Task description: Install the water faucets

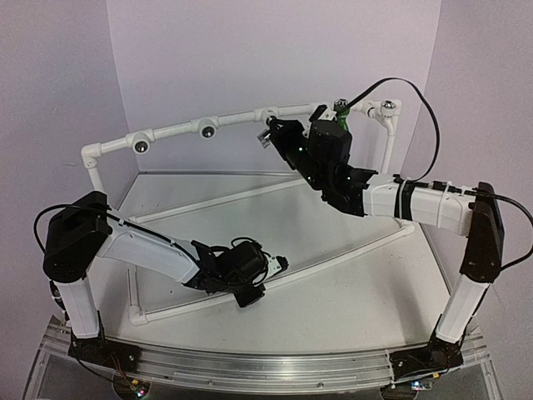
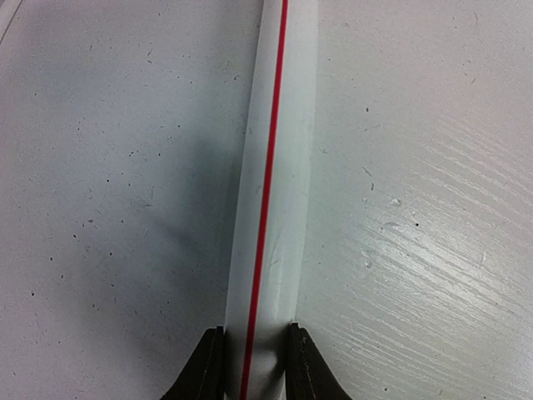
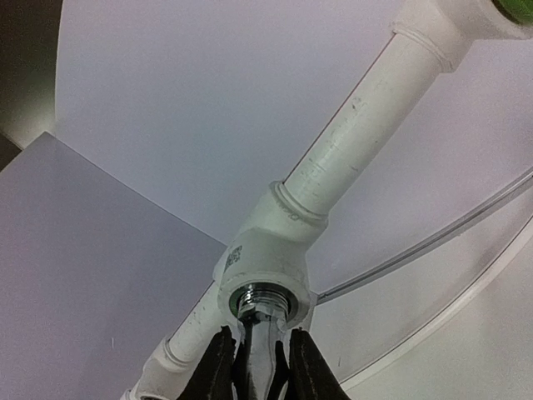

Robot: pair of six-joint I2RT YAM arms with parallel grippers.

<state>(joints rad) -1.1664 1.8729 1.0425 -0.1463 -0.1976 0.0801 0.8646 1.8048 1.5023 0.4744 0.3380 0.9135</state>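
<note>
Steadiness is the point: my left gripper (image 2: pixel 254 360) clamps the red-striped pipe (image 2: pixel 275 167) toward the table's near edge, likely bracing the frame. My right gripper (image 3: pixel 255 354), closed on the silver faucet (image 3: pixel 258 321), holds its end in the socket (image 3: pixel 266 267) above the far edge.

Plain pale lilac walls (image 1: pixel 250 50) enclose a white bench (image 1: pixel 358 292) on three sides. Its painted top shows faint wood grain and dark specks, glossy under soft light. An aluminium rail (image 1: pixel 250 368) edges its near side.
</note>
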